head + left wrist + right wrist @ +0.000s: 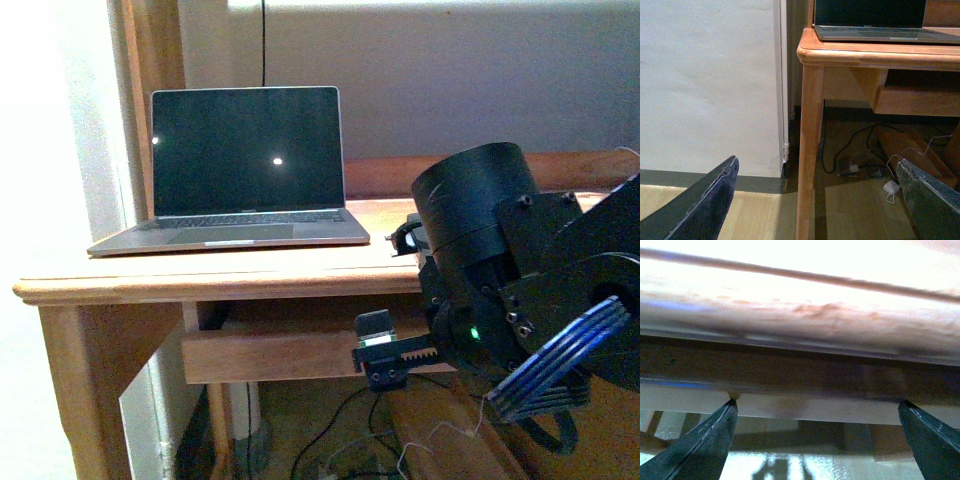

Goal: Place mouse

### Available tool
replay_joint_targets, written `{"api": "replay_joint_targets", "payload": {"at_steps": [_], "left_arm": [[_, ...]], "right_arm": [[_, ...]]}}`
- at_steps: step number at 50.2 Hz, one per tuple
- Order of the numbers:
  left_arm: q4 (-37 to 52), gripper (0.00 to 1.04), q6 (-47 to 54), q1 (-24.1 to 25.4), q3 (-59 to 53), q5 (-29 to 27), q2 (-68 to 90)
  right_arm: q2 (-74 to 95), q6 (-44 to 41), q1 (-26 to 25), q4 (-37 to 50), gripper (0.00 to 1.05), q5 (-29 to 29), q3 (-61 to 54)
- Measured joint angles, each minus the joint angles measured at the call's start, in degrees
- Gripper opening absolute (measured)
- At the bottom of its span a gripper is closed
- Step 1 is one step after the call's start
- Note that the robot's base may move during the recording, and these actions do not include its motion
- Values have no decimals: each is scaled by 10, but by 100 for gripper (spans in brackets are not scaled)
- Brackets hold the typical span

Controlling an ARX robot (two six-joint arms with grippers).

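laptop (pixel 245 170) on desk (pixel 220 275) | right gripper (pixel 817 440) open, empty

Before me, filling the middle of the frame, stands a light wooden desk (pixel 200 275) with rounded edges and a drawer (pixel 270 355) beneath. An open laptop (pixel 240 170) sits on it at upper left, its screen dark. Behind it is a pale wall (pixel 450 70), with harsh brightness washing out the left edge. Cables (pixel 855 155) tangle on the wood floor (pixel 850 205) below.

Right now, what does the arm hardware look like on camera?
Front view: right arm is matte black with a cylindrical joint housing, a green LED, a blue-and-white ribbon cable and a toothed rack at the right gripper. Both wrist views show dark, tapered jaws with ridged edges.
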Motion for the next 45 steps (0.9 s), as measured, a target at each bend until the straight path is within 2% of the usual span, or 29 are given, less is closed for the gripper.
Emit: {"api": "replay_joint_targets", "payload": {"at_steps": [8, 13, 23, 29, 35, 45], "left_arm": [[0, 97, 0, 0, 0, 0, 0], [0, 97, 0, 0, 0, 0, 0], [0, 97, 0, 0, 0, 0, 0], [0, 97, 0, 0, 0, 0, 0], [0, 97, 0, 0, 0, 0, 0], [0, 97, 0, 0, 0, 0, 0]], "right_arm": [[-2, 17, 1, 1, 97, -4, -2], [-47, 27, -17, 15, 97, -12, -44], [-299, 63, -69, 9, 97, -63, -219], [-473, 76, -96, -22, 97, -69, -327], [-649, 87, -103, -92, 97, -43, -426], [-906, 99, -33, -256, 97, 67, -511]]}}
